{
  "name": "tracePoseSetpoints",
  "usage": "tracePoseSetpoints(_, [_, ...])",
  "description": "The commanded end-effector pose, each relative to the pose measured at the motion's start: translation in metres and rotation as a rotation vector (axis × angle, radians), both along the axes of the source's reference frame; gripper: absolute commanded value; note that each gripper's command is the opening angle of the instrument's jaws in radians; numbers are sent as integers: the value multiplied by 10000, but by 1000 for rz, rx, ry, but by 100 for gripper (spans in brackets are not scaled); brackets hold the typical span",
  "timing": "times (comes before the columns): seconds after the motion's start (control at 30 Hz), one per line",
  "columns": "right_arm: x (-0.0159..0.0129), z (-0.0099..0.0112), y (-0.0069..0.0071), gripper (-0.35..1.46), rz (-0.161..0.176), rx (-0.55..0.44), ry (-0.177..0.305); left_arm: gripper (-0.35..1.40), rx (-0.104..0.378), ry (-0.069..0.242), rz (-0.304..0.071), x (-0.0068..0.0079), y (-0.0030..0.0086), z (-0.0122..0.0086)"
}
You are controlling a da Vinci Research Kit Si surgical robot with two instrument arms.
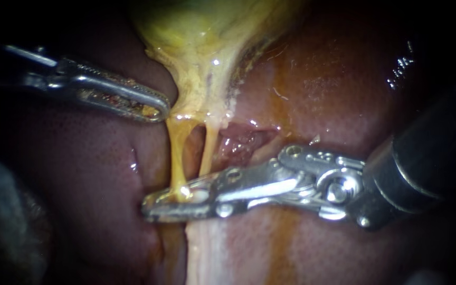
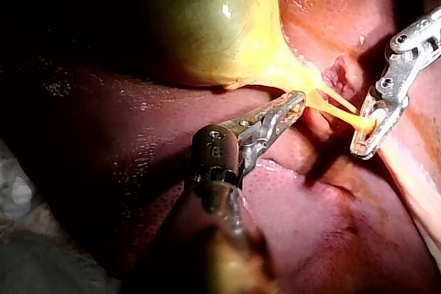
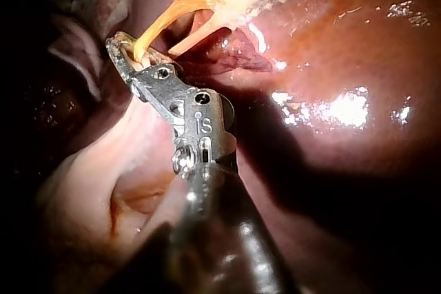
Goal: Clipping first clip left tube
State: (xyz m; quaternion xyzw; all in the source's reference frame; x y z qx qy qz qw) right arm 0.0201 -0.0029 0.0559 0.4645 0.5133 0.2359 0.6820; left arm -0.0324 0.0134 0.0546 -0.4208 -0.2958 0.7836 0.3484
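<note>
Right instrument (image 1: 154, 205), silver steel, slender jaws: gripping thin yellow left tube (image 1: 177, 153) from both sides, nearly closed; firing is calling for square seating, sparing the paler neighbouring tube (image 1: 209, 149)

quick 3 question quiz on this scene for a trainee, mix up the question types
1. True or false: the right instrument has its tip at the left tube.
2. The left instrument has its jaws shut on: A a clip, B the gallbladder, C a swab.
3. How many tubes lead away from the gallbladder in the endoscope view?
Key: 1 true; 2 B; 3 two.
</note>
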Motion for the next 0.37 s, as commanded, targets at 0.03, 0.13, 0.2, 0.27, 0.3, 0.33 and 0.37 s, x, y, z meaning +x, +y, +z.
tracePoseSetpoints(0.03, [-1, 1, -1, -35, -7, 3, 3, -35, 0, 0, 0, 0, 0, 0])
tracePoseSetpoints(0.13, [-1, 1, -2, -35, -17, 4, 7, -35, 0, 0, 0, 0, 0, 0])
tracePoseSetpoints(0.2, [-1, 1, -2, -35, -21, 3, 9, -35, 0, 0, 0, 0, 0, 0])
tracePoseSetpoints(0.27, [-1, 2, -3, -35, -23, 3, 10, -35, 0, 0, 0, 0, 0, 1])
tracePoseSetpoints(0.3, [-1, 2, -3, -35, -24, 3, 10, -35, 0, 0, 0, 0, 0, 1])
tracePoseSetpoints(0.33, [-1, 3, -3, -35, -24, 2, 10, -35, 0, 0, 0, 0, 0, 1])
tracePoseSetpoints(0.37, [-1, 3, -4, -35, -25, 2, 10, -35, 0, 0, 0, 0, 0, 1])
